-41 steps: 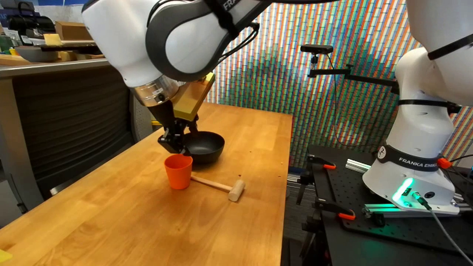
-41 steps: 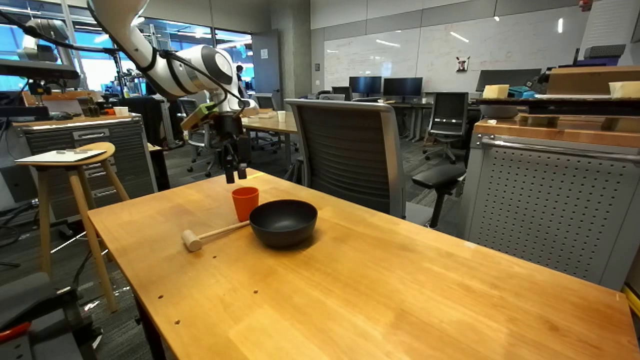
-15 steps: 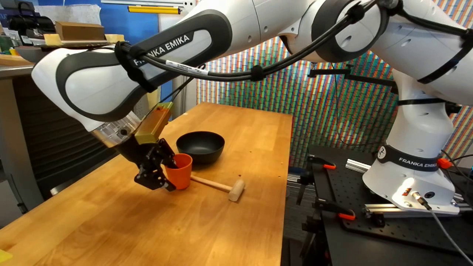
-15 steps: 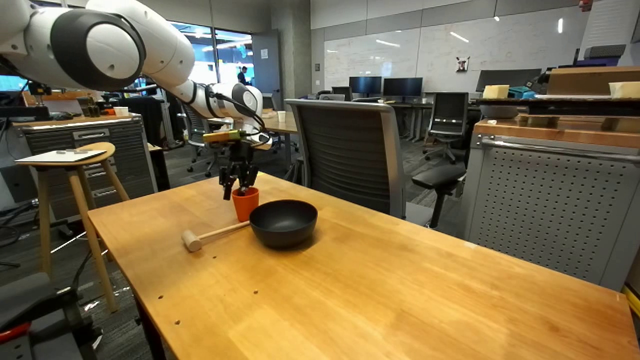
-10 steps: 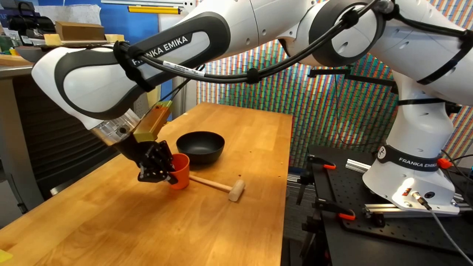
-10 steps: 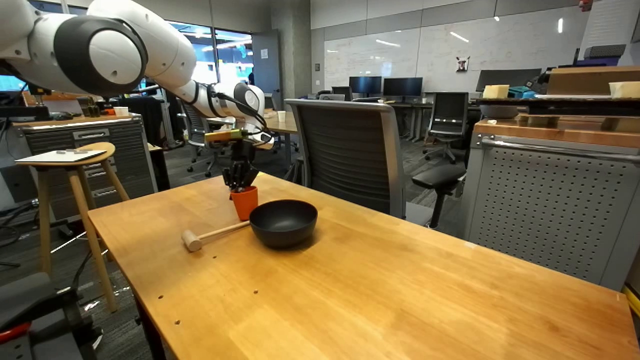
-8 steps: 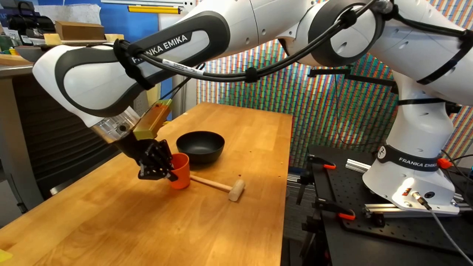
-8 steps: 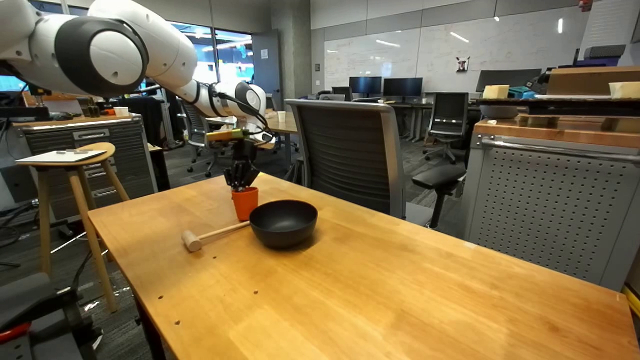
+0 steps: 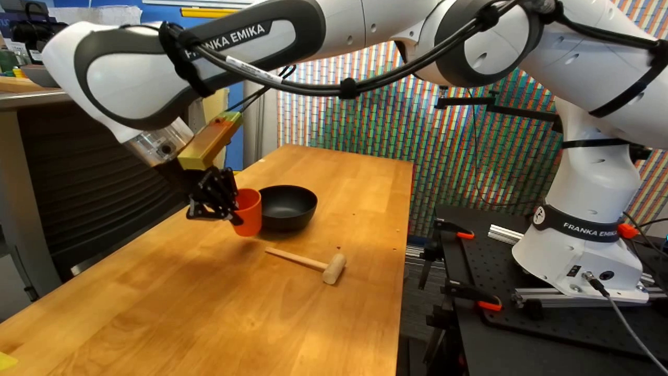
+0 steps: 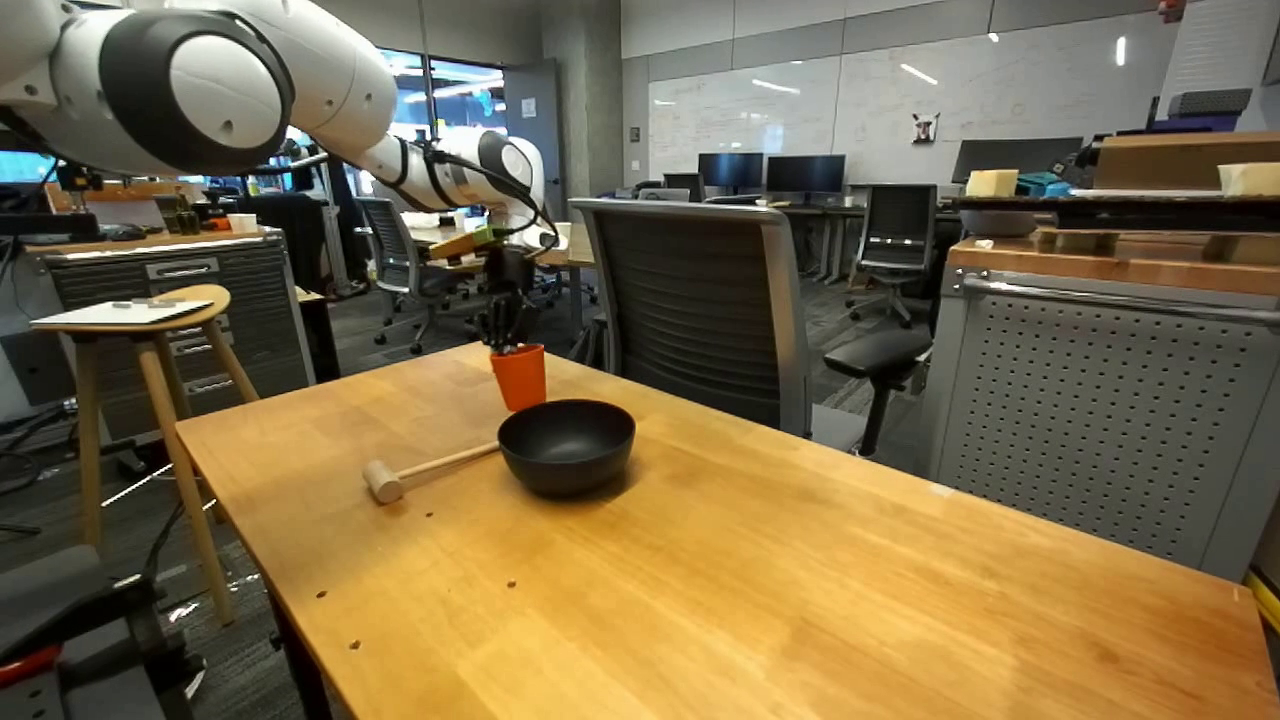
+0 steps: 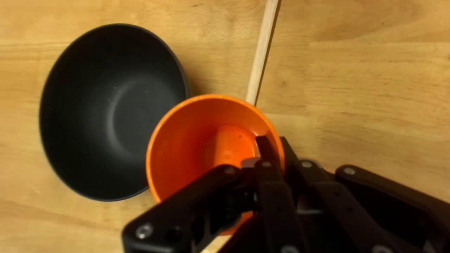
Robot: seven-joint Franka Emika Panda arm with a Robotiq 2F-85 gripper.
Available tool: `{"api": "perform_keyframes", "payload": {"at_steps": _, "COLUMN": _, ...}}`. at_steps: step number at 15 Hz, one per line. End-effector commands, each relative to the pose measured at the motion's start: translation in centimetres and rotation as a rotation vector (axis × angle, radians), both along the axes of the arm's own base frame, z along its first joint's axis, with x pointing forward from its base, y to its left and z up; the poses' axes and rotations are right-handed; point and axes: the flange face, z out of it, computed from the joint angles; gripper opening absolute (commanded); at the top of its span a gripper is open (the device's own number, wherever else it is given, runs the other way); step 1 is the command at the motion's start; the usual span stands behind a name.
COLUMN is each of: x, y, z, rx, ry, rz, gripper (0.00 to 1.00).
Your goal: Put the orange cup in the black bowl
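The orange cup (image 9: 250, 211) hangs above the table, pinched at its rim by my gripper (image 11: 275, 149). In the wrist view one finger (image 11: 265, 147) is inside the cup and the other lies against its outer wall. The cup (image 10: 521, 382) is roughly upright in both exterior views. Right beside it stands the black bowl (image 9: 287, 209), resting on the table with nothing in it. From above, the cup's rim overlaps the near edge of the bowl (image 11: 88, 105) in the wrist view. Part of the cup's rim is hidden behind the gripper's links.
A wooden mallet (image 9: 302, 259) lies on the table (image 9: 209, 313) close to the bowl, its handle running towards the cup. An office chair (image 10: 700, 310) is against the table's long edge. Clamps (image 9: 469, 295) hold the robot's base stand.
The gripper came down with its jaws apart, then closed on the cup's wall. Over the last half second the cup has risen off the table and shifted slightly. Bowl and mallet have not moved.
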Motion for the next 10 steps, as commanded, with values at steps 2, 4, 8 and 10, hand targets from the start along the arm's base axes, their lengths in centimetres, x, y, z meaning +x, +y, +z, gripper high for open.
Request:
{"api": "perform_keyframes", "payload": {"at_steps": 2, "x": 0.7, "y": -2.4, "z": 6.9, "rx": -0.111, "ry": -0.127, "rz": -0.187, "gripper": 0.06}}
{"api": "perform_keyframes", "payload": {"at_steps": 4, "x": 0.9, "y": -4.1, "z": 7.4, "rx": -0.143, "ry": -0.144, "rz": -0.288, "gripper": 0.06}}
{"api": "perform_keyframes", "payload": {"at_steps": 8, "x": 1.1, "y": -7.7, "z": 4.1, "rx": -0.181, "ry": -0.095, "rz": -0.476, "gripper": 0.06}}
{"api": "perform_keyframes", "payload": {"at_steps": 10, "x": 1.2, "y": -9.8, "z": 1.9, "rx": -0.179, "ry": -0.052, "rz": -0.550, "gripper": 0.06}}
